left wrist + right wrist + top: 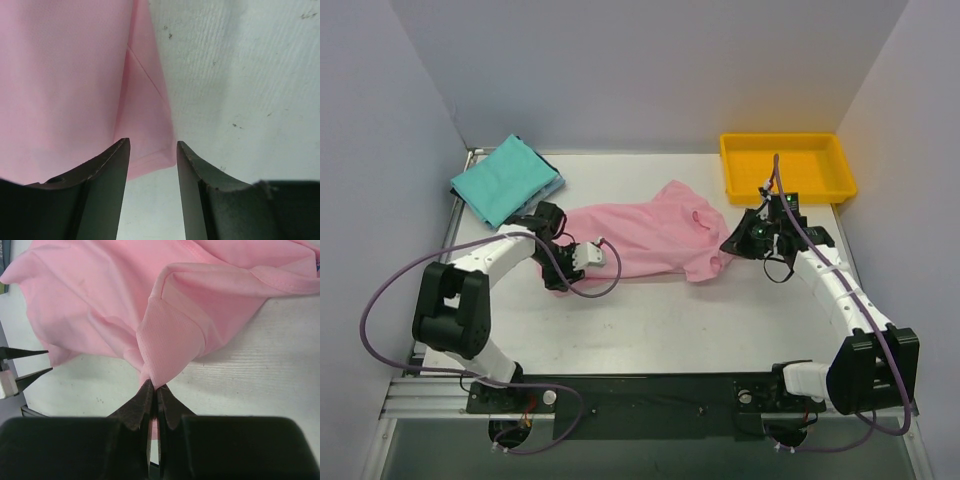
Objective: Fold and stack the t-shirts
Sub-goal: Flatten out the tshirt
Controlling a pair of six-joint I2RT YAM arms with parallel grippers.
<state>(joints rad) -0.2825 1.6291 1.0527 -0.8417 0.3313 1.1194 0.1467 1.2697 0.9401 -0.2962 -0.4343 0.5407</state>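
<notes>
The right end effector (pixel 154 388) is clenched on a bunched fold of the pink t-shirt (pixel 650 238), near its right end. The left end effector (pixel 152 144) stands released, jaws apart and empty, with a hem corner of the shirt just beyond its tips. The shirt lies crumpled across the desk (pixel 670 320) between the arms. The teal t-shirt (pixel 500 178) sits folded at the far left on a blue t-shirt (pixel 558 184). The cloth looks thin, light and limp. It will likely sag and crease, so pinching doubled hems or seams at the corners seems safest.
</notes>
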